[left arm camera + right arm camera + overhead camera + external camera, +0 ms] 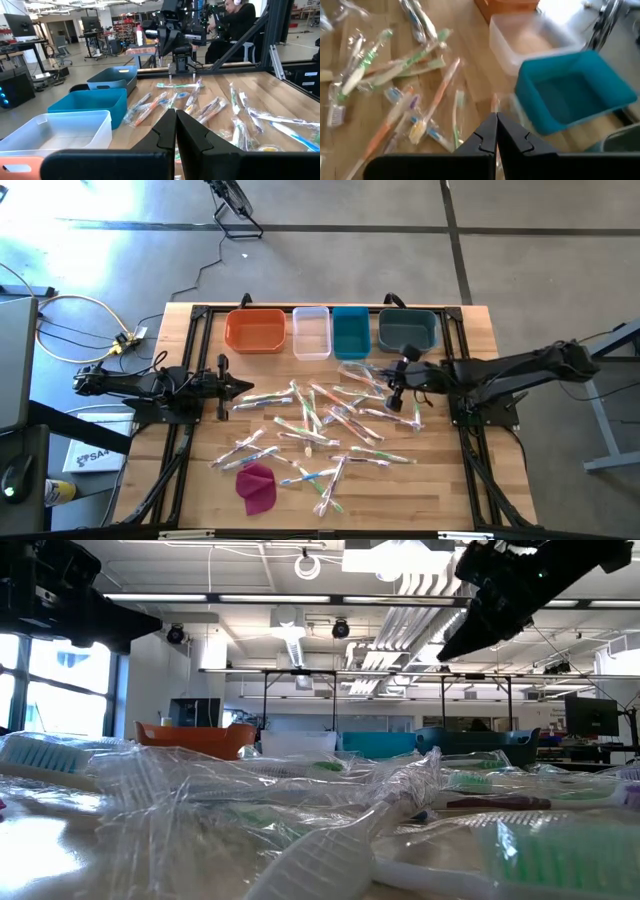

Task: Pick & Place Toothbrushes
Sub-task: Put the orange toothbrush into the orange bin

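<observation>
Near to far is read on the high view from the table's front edge at 6 o'clock to the bins at 12 o'clock.

1. Front edge: a magenta cloth lies at about 7 o'clock on the table, just beside the nearest wrapped brushes.

2. Centre: the toothbrushes, each in a clear shiny wrapper, lie scattered and overlapping across the middle of the table. None is in a bin and none is held.

3. Left gripper: at 9 o'clock of the pile, fingers clenched together on nothing, tips pointing toward 3 o'clock, near the outermost brushes.

4. Right gripper: at 2 o'clock of the pile, above its edge, fingers likewise pressed together and empty. It appears raised above the table.

5. Far edge, at 12 o'clock: an orange bin, a clear bin, a teal bin and a dark blue-grey bin stand side by side. All look empty.

Judgement: no pick has begun.

Hazards:
- Descending with fingers clenched would push brushes aside instead of gripping. Cause: fingers not released first.
- Overlapping wrappers may lift two brushes together, or drag a neighbour. Cause: the crossed, crowded pile.
- Slick film may slip from the fingers during carry.
- Both arms face the same pile; converging reaches risk contact.
</observation>
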Controlling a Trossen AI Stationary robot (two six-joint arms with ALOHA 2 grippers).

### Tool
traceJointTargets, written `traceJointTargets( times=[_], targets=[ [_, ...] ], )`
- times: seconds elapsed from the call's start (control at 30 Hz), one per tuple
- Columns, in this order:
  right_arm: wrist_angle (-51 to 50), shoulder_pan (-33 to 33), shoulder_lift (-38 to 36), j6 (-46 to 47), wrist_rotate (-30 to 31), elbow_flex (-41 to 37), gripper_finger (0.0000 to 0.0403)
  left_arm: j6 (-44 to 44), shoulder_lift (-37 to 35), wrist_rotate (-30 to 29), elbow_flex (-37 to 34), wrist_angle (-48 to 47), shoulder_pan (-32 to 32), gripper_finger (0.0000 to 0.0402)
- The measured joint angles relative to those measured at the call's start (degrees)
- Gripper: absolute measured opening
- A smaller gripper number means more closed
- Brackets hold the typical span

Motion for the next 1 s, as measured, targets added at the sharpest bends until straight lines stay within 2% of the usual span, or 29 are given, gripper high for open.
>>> traceJointTargets(
  times=[0.17,0.53,0.67,1.0],
  targets=[
    [-1.8,-3.7,3.9,3.2,-5.4,0.0,0.0003,0.0,0.0,0.0,0.0,0.0,0.0,0.0008],
    [1.5,-7.7,14.7,4.0,-5.0,0.0,0.0008,0.0,0.0,0.0,0.0,-0.5,0.0,0.0008],
    [3.1,-7.8,17.1,4.0,-5.0,0.0,0.0038,0.0,0.0,0.0,0.0,-0.5,0.0,0.0008],
    [3.7,-7.8,20.6,4.0,-5.6,0.0,0.0159,-0.2,0.0,0.0,0.0,-0.7,0.0,0.0008]
  ],
)
